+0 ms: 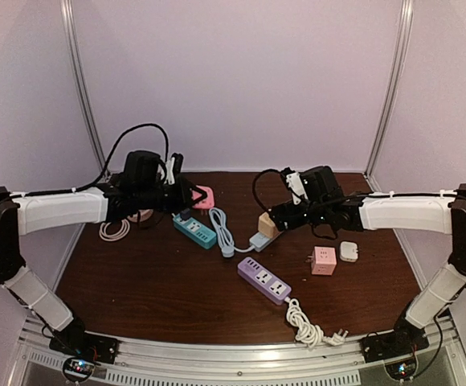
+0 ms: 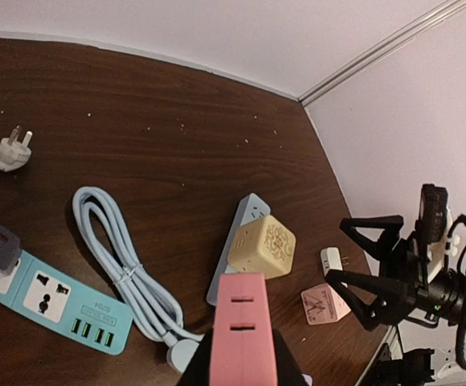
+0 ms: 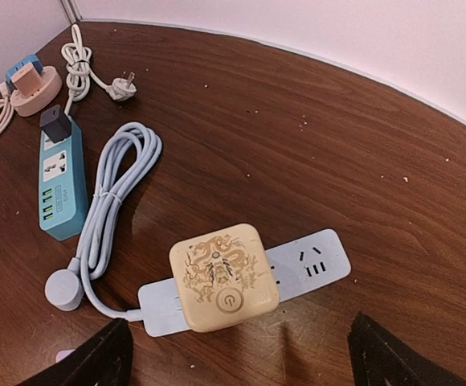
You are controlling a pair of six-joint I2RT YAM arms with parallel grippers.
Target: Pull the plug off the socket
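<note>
A tan cube plug (image 3: 223, 276) with a dragon print sits plugged into a light blue power strip (image 3: 321, 261) in the middle of the table. It also shows in the top view (image 1: 267, 225) and the left wrist view (image 2: 262, 247). My right gripper (image 3: 241, 358) is open, a finger on each side, hovering above and just near of the cube without touching it; in the top view the gripper (image 1: 285, 215) is beside the cube. My left gripper (image 2: 243, 358) is shut on a pink socket block (image 2: 243, 330), held above the table at the back left (image 1: 203, 197).
A teal power strip (image 1: 194, 231) with a black plug (image 3: 55, 123) lies to the left, next to the blue strip's coiled cable (image 3: 116, 189). A purple strip (image 1: 263, 280) lies near the front. A pink cube (image 1: 323, 260) and a white adapter (image 1: 349, 251) sit on the right.
</note>
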